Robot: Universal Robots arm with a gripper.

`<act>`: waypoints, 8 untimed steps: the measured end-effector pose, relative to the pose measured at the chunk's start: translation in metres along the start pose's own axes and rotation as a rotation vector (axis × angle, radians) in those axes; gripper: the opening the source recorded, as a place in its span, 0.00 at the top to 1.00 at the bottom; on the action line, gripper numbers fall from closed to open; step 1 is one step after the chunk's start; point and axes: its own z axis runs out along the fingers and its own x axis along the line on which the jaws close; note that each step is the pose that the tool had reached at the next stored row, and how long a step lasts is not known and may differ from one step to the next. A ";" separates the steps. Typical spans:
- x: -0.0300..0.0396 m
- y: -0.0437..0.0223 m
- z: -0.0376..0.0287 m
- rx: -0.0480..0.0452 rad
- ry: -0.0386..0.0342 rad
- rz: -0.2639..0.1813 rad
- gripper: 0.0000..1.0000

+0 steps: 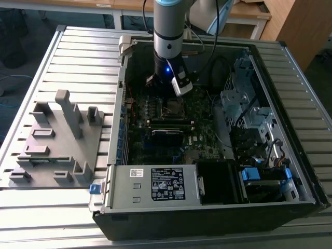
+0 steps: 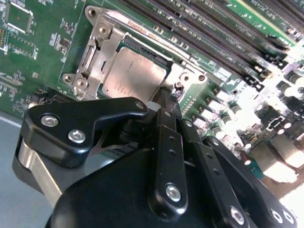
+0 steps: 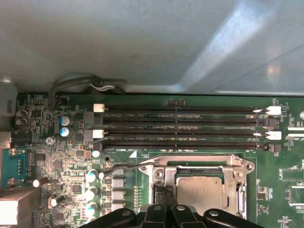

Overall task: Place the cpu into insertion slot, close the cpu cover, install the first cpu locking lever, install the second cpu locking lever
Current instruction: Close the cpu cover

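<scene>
there's the cpu (image 2: 135, 76), a flat square with a dull brushed silver-grey top, seated in the insertion slot (image 1: 172, 107) on the green motherboard (image 2: 42, 52). the cpu cover (image 2: 102, 45), a thin shiny stamped-metal frame with screw heads at its corners, lies flat over the insertion slot with the chip showing through its square opening. in the first wrist view a thin bent wire lever (image 3: 124, 168) runs along one side of the insertion slot, its curved end sticking out past the corner. long narrow black memory slots (image 3: 185, 126) lie in parallel rows just beside the insertion slot. the arm (image 1: 168, 31), a grey and silver tube, comes straight down into the open computer case (image 1: 290, 171), wrist right above the insertion slot. the gripper (image 2: 172, 95), matte black links with bright bolts, has its fingers drawn narrow together, tips down at a corner of the insertion slot by the cover's edge; i can't tell whether they pinch anything.
</scene>
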 end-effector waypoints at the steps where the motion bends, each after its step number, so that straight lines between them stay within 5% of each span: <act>1: 0.0001 -0.0002 -0.0022 0.0014 0.0010 0.000 0.90; 8: -0.0001 0.0000 -0.0121 0.0017 0.0012 0.000 0.90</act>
